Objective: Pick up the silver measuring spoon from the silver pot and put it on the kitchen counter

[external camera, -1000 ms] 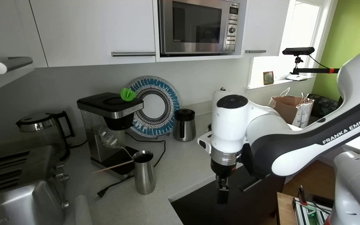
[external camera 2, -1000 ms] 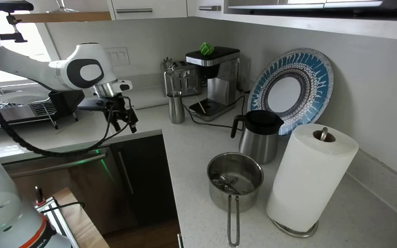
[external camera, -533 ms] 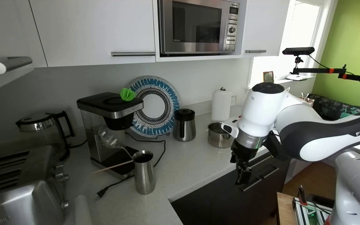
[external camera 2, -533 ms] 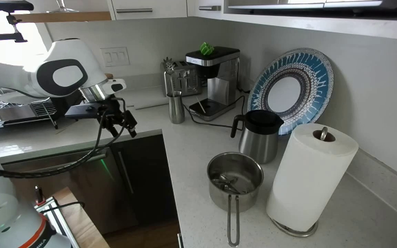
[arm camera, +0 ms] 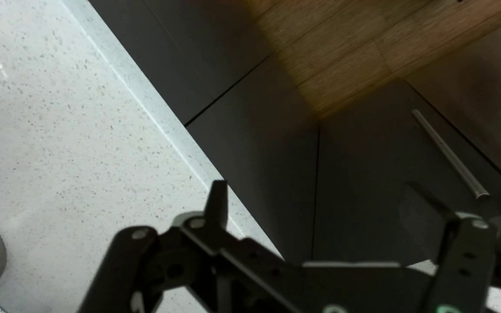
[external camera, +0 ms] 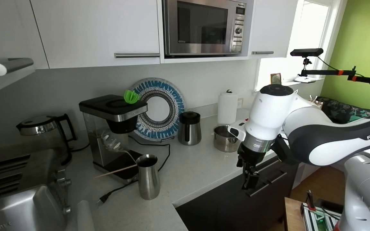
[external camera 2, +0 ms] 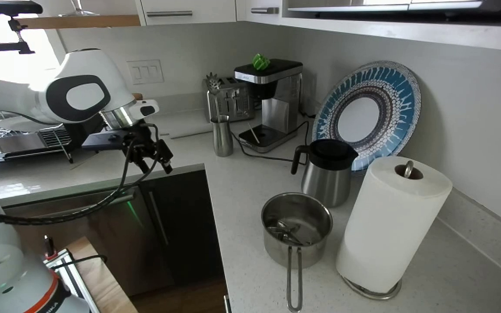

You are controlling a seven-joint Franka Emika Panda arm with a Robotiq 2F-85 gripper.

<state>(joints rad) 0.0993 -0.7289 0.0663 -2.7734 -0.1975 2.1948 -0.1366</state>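
Observation:
The silver pot [external camera 2: 278, 252] stands on the kitchen counter [external camera 2: 242, 204], its looped handle toward the camera. The silver measuring spoon [external camera 2: 289, 237] lies inside on the pot's floor among small shiny metal pieces that are hard to separate. The pot [external camera: 224, 145] is partly covered by the arm in an exterior view, and its inside is hidden there. My gripper [external camera: 251, 183] hangs in front of the dark cabinet fronts, off the counter's edge and apart from the pot; it also shows in an exterior view [external camera 2: 157, 163]. In the wrist view the gripper [arm camera: 315, 183] is open, with nothing between its fingers.
A paper towel roll [external camera 2: 389, 226] stands right beside the pot. A steel jug [external camera 2: 328, 178] with a black lid stands behind it, before a blue patterned plate [external camera 2: 407, 108]. A tall steel cup [external camera: 149, 179], a coffee maker [external camera: 114, 107] and a toaster [external camera: 21, 192] stand farther along.
In an exterior view the arm and gripper have moved right, uncovering the pot and paper towel roll. Over the last half second they hardly move. The pot and spoon have not moved.

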